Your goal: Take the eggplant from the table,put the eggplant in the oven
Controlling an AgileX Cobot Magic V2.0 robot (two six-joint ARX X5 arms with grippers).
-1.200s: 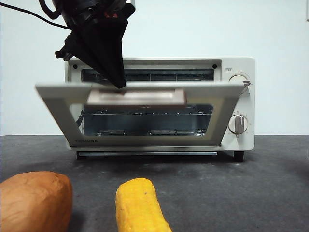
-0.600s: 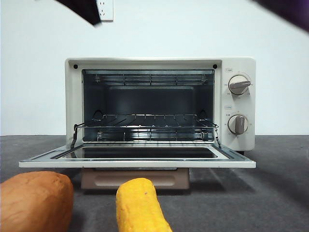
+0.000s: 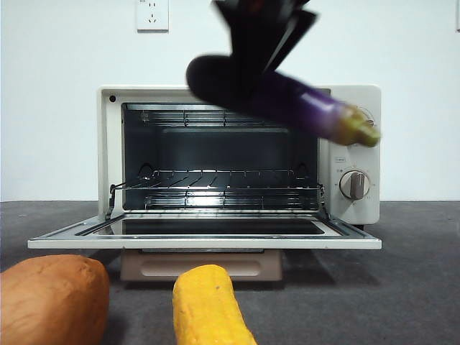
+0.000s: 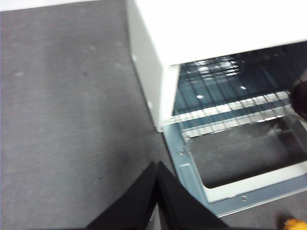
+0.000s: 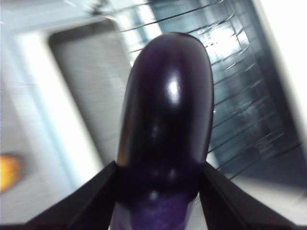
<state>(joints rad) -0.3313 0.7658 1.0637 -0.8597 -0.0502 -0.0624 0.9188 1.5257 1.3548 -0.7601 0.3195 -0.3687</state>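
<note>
My right gripper comes down from above, shut on the eggplant, a glossy dark-purple cylinder with a yellowish-green stem end pointing right. It hangs in the air before the upper part of the oven's open mouth. In the right wrist view the eggplant fills the middle between the black jaws, its rounded end over the lowered door and wire rack. The oven door lies flat open. My left gripper is shut, over the table beside the oven's corner.
A yellow corn cob and an orange-brown sweet potato lie on the table in front of the open door. The wire rack sits mid-height inside the oven. A wall socket is behind.
The oven door dropped from half-open to flat. The gripper at the door handle withdrew. The right gripper has come in from the upper right carrying the eggplant to the oven's front.
</note>
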